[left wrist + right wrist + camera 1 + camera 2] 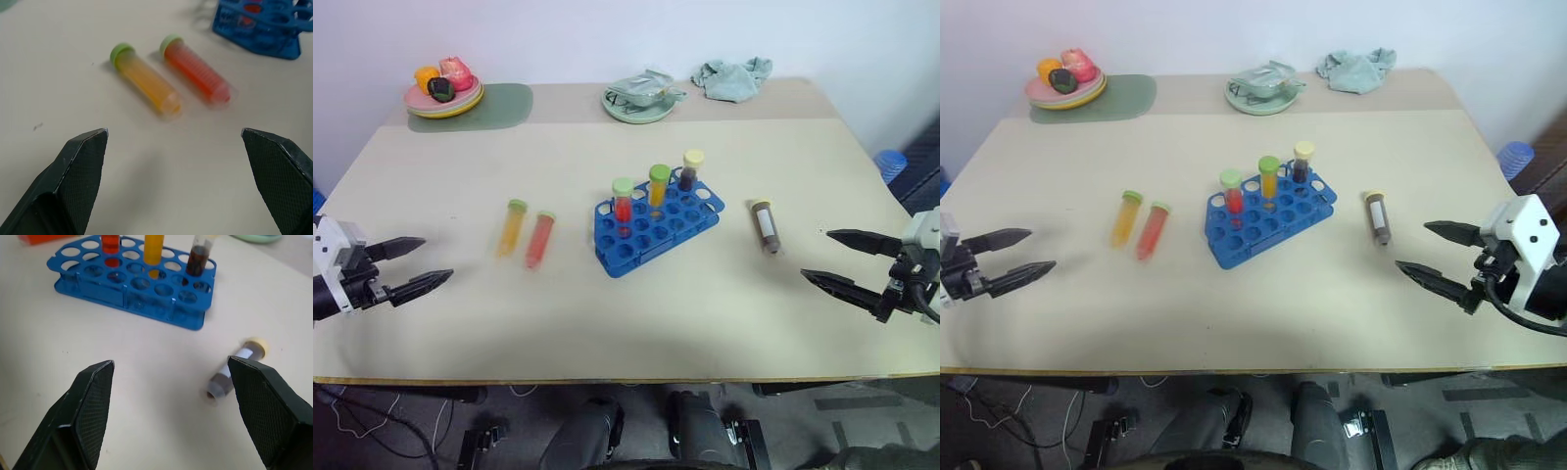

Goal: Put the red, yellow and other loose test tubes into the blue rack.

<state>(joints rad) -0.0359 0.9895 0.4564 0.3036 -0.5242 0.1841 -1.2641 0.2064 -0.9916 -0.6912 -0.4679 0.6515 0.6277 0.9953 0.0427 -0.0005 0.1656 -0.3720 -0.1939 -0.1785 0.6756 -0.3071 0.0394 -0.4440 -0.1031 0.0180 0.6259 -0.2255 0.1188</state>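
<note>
The blue rack stands mid-table with three capped tubes upright in its back row: red, yellow-orange and dark. Left of it two loose test tubes lie side by side, a yellow-orange one and a salmon-red one, both green-capped. A dark brown tube with a pale cap lies right of the rack. My left gripper hovers open near the table's left edge, its fingers aimed at the two tubes. My right gripper is open at the right edge, facing the brown tube. Neither holds anything.
At the back left a plate of toy food sits on a green mat. A pale green plate with a wrapper and a crumpled teal cloth lie at the back centre and right. A blue object sits beyond the right edge.
</note>
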